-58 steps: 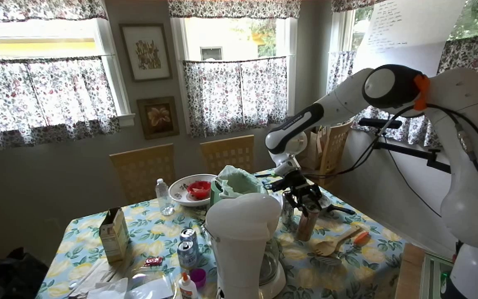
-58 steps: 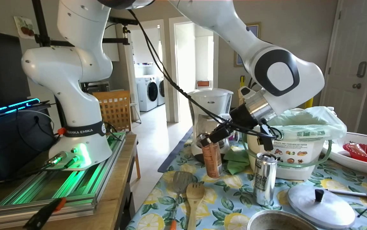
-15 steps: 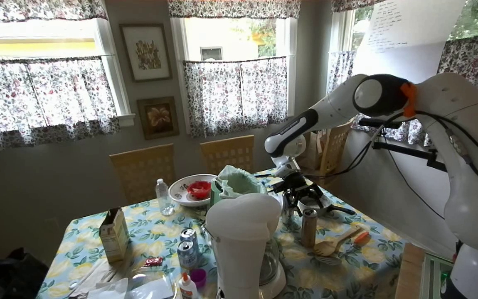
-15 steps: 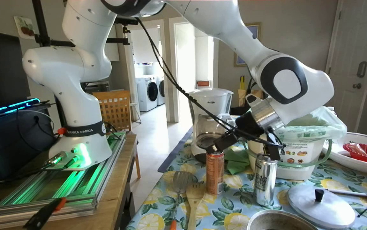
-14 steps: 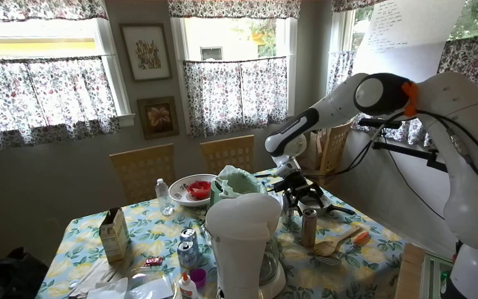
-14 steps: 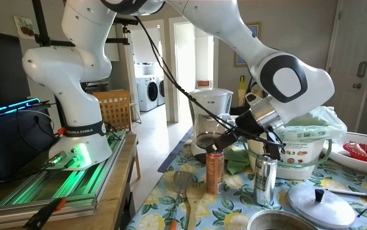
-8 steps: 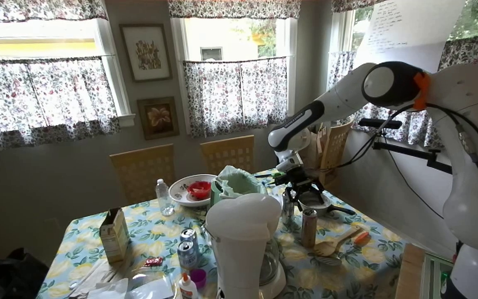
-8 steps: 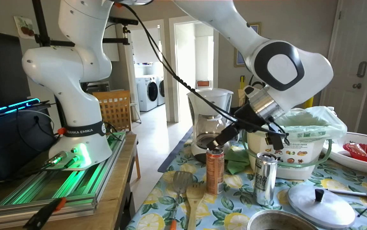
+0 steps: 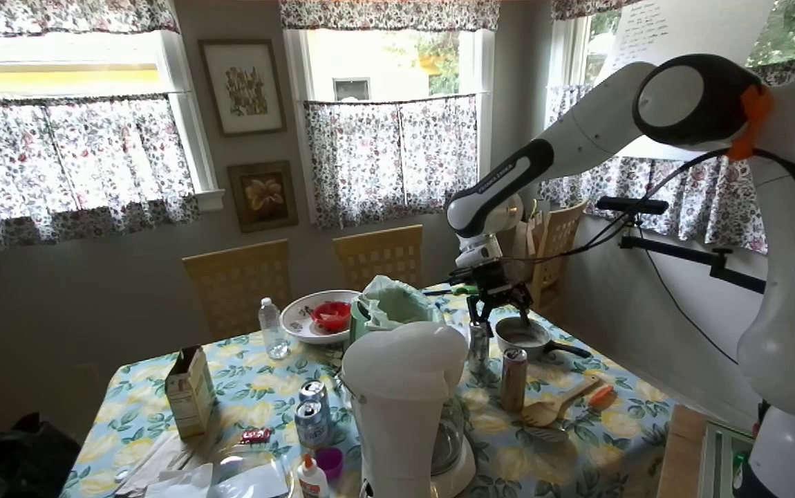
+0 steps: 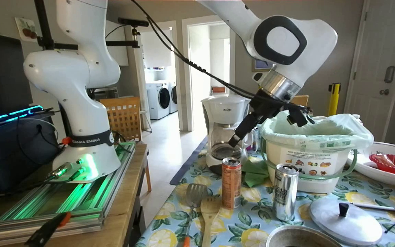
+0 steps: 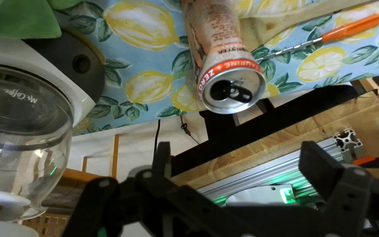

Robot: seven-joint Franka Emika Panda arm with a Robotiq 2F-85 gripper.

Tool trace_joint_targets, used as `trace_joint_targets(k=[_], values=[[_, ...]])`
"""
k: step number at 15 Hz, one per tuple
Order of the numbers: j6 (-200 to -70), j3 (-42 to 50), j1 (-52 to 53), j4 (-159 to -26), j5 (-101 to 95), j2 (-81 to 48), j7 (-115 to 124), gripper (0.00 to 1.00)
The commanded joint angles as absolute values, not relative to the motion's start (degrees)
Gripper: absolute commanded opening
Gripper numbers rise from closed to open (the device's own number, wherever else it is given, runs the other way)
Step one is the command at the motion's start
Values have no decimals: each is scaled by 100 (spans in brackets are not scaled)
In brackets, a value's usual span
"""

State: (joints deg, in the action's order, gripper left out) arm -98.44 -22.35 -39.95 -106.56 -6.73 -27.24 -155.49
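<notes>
Wrist view has my claw (image 11: 236,156) spread wide, nothing between its fingers. Beyond them an orange can (image 11: 224,49) stands upright on the lemon-print counter (image 10: 252,212), set down by me; its drinking hole is open and dark, and I can't see whether liquid remains. That tall, narrow shape worries me most: a fingertip catching its rim from the side would probably topple it, and anything left inside would spill. Its thin wall would likely dent under a hard, off-centre pinch.

A wooden fork (image 10: 210,209) and a metal spatula (image 10: 196,195) lie near its base, so a shove that way could ride it up onto the fork and tip it. In an exterior view a silver can (image 10: 285,192) stands near it; with my fingers this far apart, lowering one beside the orange can might knock the silver one.

Higher up, one finger shows in front of the soft liner (image 10: 314,137) of the bin (image 10: 307,161); I cannot judge the gap, but a careless swing could hook the plastic. A bump might crack the glass carafe (image 11: 21,141), and my slack cables (image 10: 199,68) could snag on the coffee maker (image 10: 225,109).
</notes>
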Motion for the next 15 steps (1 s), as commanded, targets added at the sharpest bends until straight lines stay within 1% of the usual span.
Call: trace_joint_targets(k=[1,2,3,4,5,10,15], values=[[-10635,-2258,-4025,-11399,-667,-1974,-15639,100],[-10827,-1493,-3312,-11480,-361,-1763,-15870,100],[-10935,-2166,-3909,-11558,-623,-1748,-15627,100],[-11043,-2073,-3816,-11630,-582,-1635,-15598,100],[-11168,-1299,-3072,-11682,-303,-1465,-15790,100],[-11448,-413,-2140,-11904,-242,-1124,-15687,100],[-11572,53,-1612,-12075,-297,-910,-15623,100]])
